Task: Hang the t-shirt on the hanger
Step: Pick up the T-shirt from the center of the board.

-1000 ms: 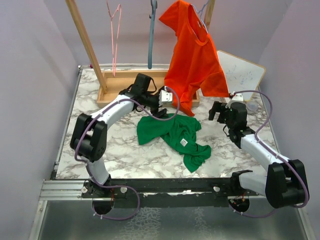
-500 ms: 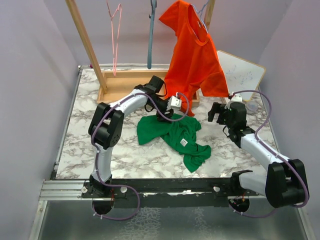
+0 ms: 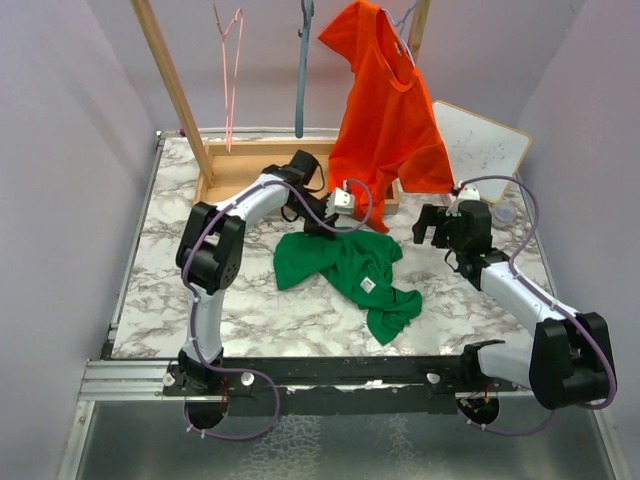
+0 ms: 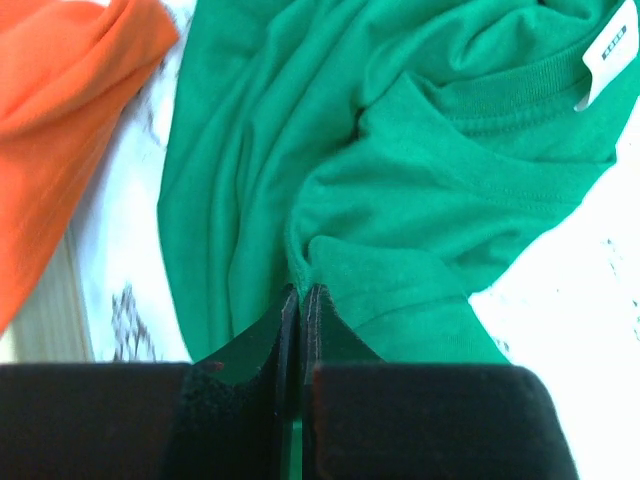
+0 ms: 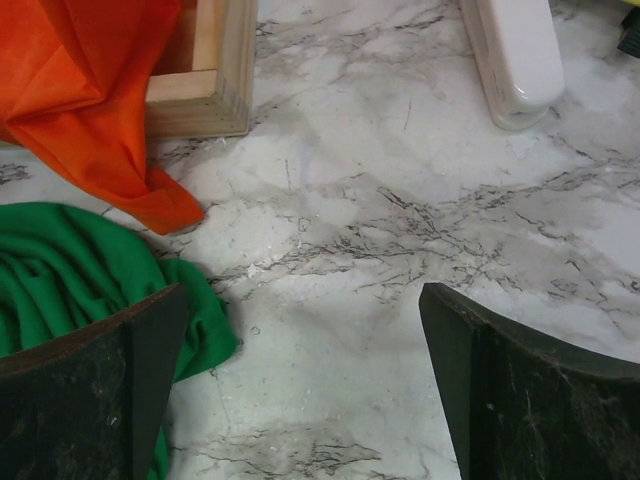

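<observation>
T-shirt (image 4: 420,190) fold between left fingers (image 4: 252,348)

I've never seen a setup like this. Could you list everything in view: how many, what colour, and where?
green t-shirt: one, bright green, crumpled mid-table.
orange-red t-shirt: one, orange-red, hanging at the back.
blue-grey hanger: one, slate blue-grey, hanging bare, left of the orange-red t-shirt.
pink wire hanger: one, pink, hanging bare, further left.
lilac hanger: one, pale lilac, mostly hidden in the orange-red t-shirt's neck.
wooden rack: one, light wood, back of the table.
whiteboard: one, white, back right.
table: one, grey-veined white marble.
left arm: one, white and black, jaws shut on a green t-shirt fold.
right arm: one, white and black, jaws open over bare table.
</observation>
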Tool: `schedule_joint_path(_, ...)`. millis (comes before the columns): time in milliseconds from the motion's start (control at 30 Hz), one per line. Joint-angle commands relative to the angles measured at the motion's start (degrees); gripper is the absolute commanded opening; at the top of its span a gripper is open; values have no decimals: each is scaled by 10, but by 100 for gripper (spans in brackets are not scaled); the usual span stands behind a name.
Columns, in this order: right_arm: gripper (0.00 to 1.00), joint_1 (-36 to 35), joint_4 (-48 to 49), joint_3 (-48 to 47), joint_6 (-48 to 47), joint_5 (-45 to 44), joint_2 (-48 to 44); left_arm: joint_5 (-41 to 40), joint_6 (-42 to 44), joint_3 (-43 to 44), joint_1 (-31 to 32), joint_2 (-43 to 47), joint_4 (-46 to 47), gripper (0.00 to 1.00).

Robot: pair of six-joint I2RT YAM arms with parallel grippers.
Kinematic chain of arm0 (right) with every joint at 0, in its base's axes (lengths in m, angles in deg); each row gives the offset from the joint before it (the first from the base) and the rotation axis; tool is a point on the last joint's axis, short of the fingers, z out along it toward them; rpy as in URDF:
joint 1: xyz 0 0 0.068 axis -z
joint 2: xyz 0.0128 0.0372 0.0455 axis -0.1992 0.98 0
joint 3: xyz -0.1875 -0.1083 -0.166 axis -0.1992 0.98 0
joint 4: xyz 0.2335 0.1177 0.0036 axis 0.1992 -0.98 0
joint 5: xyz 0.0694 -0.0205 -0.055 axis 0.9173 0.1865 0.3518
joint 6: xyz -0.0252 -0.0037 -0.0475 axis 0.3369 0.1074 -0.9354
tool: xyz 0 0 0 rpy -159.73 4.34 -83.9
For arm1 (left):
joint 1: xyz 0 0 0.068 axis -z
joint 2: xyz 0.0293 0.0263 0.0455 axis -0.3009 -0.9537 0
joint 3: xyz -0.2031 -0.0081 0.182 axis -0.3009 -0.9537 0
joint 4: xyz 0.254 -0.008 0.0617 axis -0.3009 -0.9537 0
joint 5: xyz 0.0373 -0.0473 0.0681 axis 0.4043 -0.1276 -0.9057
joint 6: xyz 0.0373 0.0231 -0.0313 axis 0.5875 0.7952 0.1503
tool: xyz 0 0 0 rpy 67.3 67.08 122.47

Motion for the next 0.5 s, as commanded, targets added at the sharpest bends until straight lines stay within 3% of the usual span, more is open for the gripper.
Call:
schedule_joint_path(0,99,3,-14,-30,-32,63,2,34,-10,-21,-71,80,-63,0)
schedule_joint_path(200,99,3,-18,-39,-37,110,15,31,80,-116,-171,172,-162,0)
schedule_joint_path(333,99,2,-12,-40,-38,127,24,30,125,-198,-195,230,-208,0)
schedule_joint_path(367,99,3,-12,-40,-39,130,26,31,135,-220,-195,246,-213,5)
schedule_joint_path(467,99,2,-12,-41,-42,136,30,41,144,-271,-194,282,-198,40)
